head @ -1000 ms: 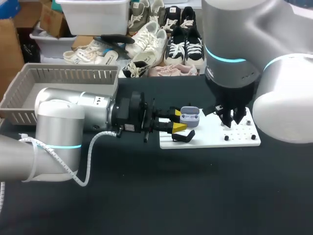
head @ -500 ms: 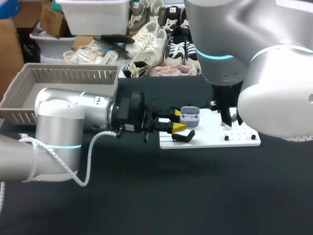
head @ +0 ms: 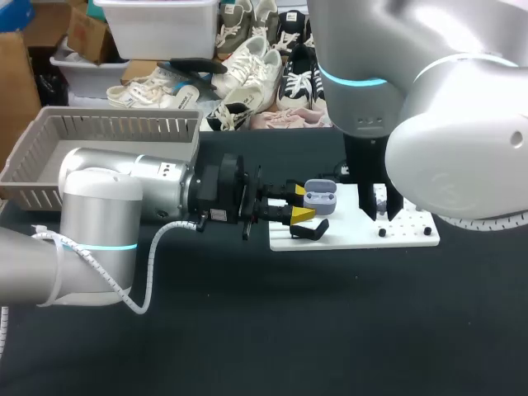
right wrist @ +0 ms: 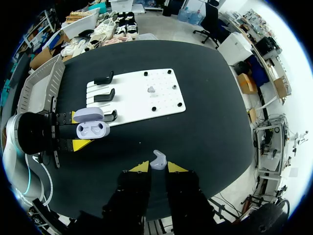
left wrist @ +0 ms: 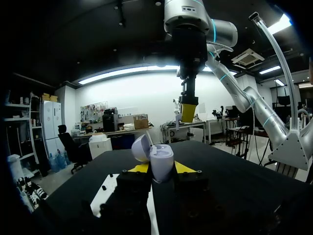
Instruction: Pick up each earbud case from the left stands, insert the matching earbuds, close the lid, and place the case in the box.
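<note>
Overhead, the black table [head: 330, 330] carries a white board [head: 355, 235] at its middle, and the grey slatted box [head: 99, 136] sits at the far left corner, well apart from the board. My left pincer [head: 302, 203] lies level over the table at the board's left edge, its yellow tips pinching the earbud case [head: 320, 196] from two sides. In my left wrist view the case [left wrist: 159, 159] stands between the tips of that pincer [left wrist: 161, 169] with its lid hinged open and tilted back. From my right wrist I look straight down on the table [right wrist: 205, 122]: the board [right wrist: 132, 103] has three black stands [right wrist: 104, 95] along its left side and small black pegs [right wrist: 174, 87] dotted over the rest, with one pale earbud [right wrist: 151, 90] lying among the pegs. The open case [right wrist: 93, 128] is just off the board's edge, beside the nearest stand, two hollows showing inside it. My right pincer [right wrist: 158, 168] is pressed onto a second earbud [right wrist: 157, 160] held between its yellow tips. In the head view that pincer [head: 381, 202] hangs upright over the board's middle, right of the case and apart from it; the pale speck between its fingers there is probably the same earbud, though my arm hides much of it.
</note>
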`<state>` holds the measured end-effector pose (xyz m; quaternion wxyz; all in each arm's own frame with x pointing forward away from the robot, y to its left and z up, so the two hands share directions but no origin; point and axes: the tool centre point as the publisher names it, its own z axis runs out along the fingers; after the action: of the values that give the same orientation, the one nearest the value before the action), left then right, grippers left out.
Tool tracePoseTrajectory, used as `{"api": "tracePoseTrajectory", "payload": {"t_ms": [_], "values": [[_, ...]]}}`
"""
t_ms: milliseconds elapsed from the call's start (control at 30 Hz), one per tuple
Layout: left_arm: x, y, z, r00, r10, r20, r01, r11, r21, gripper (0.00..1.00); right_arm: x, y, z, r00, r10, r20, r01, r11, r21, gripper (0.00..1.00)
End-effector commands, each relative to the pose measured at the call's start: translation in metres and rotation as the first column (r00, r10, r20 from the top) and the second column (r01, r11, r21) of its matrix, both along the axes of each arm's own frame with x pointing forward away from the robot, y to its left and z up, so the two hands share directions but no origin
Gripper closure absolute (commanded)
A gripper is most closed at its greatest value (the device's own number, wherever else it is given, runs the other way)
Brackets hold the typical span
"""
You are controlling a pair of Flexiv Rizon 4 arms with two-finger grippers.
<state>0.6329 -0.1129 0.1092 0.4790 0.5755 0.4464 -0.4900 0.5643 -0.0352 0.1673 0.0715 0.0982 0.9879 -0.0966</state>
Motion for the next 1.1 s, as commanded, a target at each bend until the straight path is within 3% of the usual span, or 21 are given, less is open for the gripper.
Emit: {"api": "tracePoseTrajectory", "payload": {"t_ms": [33,367,633,867,1100], "values": [[0.000,0.000,0.000,1.000,0.000,0.000,0.000,1.000,-0.001,1.00,-0.002,-0.001,0.000,1.000,0.000,0.004,0.000,1.000,0.001,1.00],[0.000,0.000,0.000,1.000,0.000,0.000,0.000,1.000,-0.001,1.00,-0.002,-0.001,0.000,1.000,0.000,0.004,0.000,1.000,0.001,1.00],[0.000,0.000,0.000,1.000,0.000,0.000,0.000,1.000,-0.001,1.00,0.003,0.030,0.012,0.983,-0.161,0.083,0.158,0.987,0.035,1.00],[0.000,0.000,0.000,1.000,0.000,0.000,0.000,1.000,-0.001,1.00,-0.004,0.043,0.022,0.958,-0.285,0.034,0.284,0.958,0.039,1.00],[0.000,0.000,0.000,1.000,0.000,0.000,0.000,1.000,-0.001,1.00,0.003,0.060,0.022,0.956,-0.294,0.028,0.294,0.956,-0.002,1.00]]}}
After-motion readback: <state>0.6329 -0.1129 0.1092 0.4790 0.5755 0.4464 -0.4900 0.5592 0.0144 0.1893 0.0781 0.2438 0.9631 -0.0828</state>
